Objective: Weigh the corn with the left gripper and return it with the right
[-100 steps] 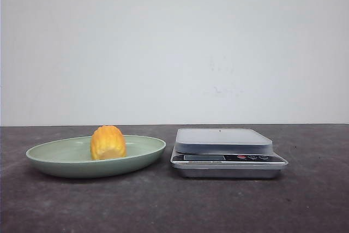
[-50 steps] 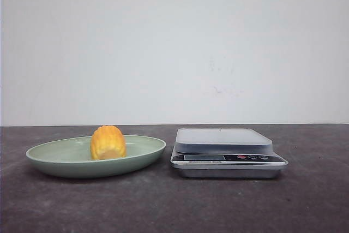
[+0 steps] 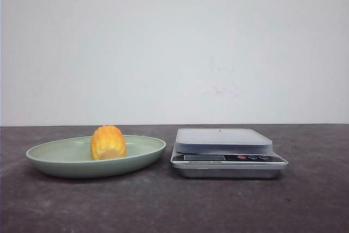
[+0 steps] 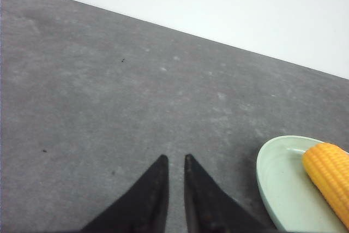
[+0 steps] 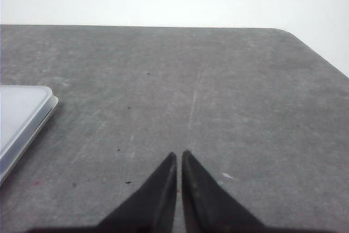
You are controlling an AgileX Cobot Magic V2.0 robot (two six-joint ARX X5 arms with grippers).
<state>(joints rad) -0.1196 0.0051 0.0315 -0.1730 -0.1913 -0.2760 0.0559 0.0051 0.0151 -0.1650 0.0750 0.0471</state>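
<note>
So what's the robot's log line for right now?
stubby yellow-orange corn: on pale green oval plate | silver scale: bare | left claw: shut, holding nothing | right claw: shut, holding nothing

corn (image 3: 108, 142) in plate (image 3: 54, 159) | plate on table (image 3: 174, 205), left | scale (image 3: 226, 154) just right of plate

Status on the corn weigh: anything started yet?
Done: nothing. The corn sits on the green plate; the scale platform is bare. In hand: nothing. The left gripper and right gripper are both shut and empty over the table. Left: the left pick, placing on the scale, and the right-arm return to the plate.
</note>
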